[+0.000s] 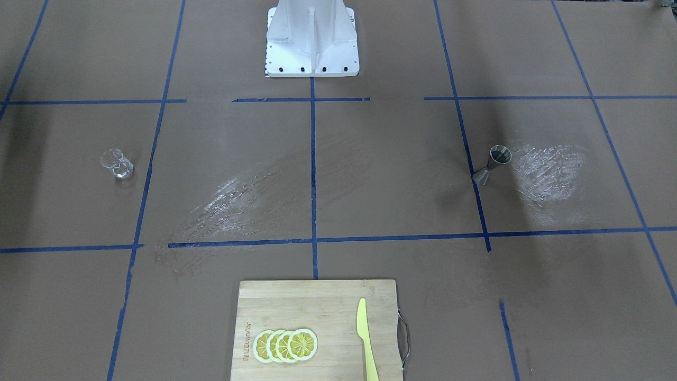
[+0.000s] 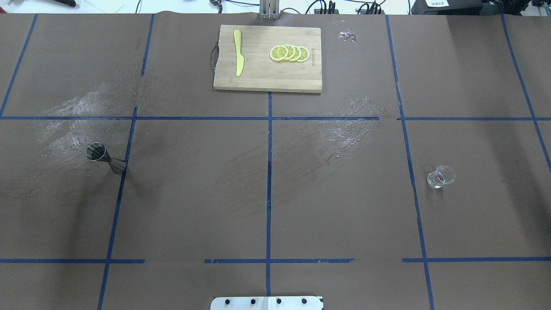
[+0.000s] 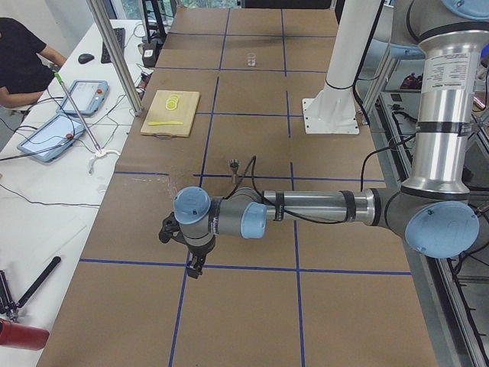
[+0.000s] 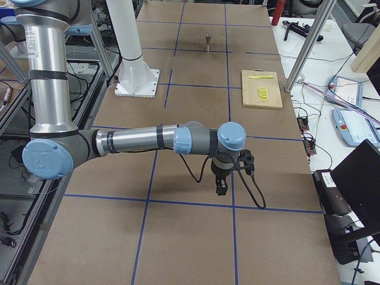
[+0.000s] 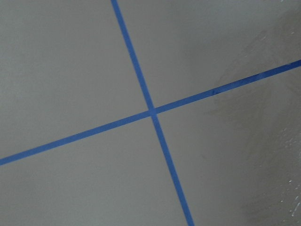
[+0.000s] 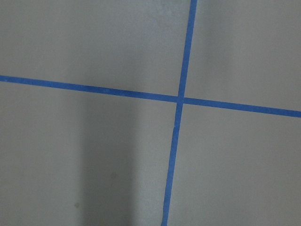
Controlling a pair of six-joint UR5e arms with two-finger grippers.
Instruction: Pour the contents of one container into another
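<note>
A small metal jigger (image 2: 105, 158) stands upright on the brown table on my left side, also seen in the front view (image 1: 492, 165). A small clear glass beaker (image 2: 440, 176) stands on my right side (image 1: 117, 163). Both are far from the grippers. My left gripper (image 3: 193, 267) hangs over the table's left end and points down, and it shows only in the left side view. My right gripper (image 4: 221, 189) hangs over the right end, seen only in the right side view. I cannot tell whether either is open or shut. Both wrist views show only table and blue tape lines.
A wooden cutting board (image 2: 267, 82) lies at the far middle edge with lemon slices (image 2: 289, 53) and a yellow knife (image 2: 238, 58) on it. The white robot base (image 1: 312, 42) stands at the near edge. A person (image 3: 19, 61) sits at a side table with tablets.
</note>
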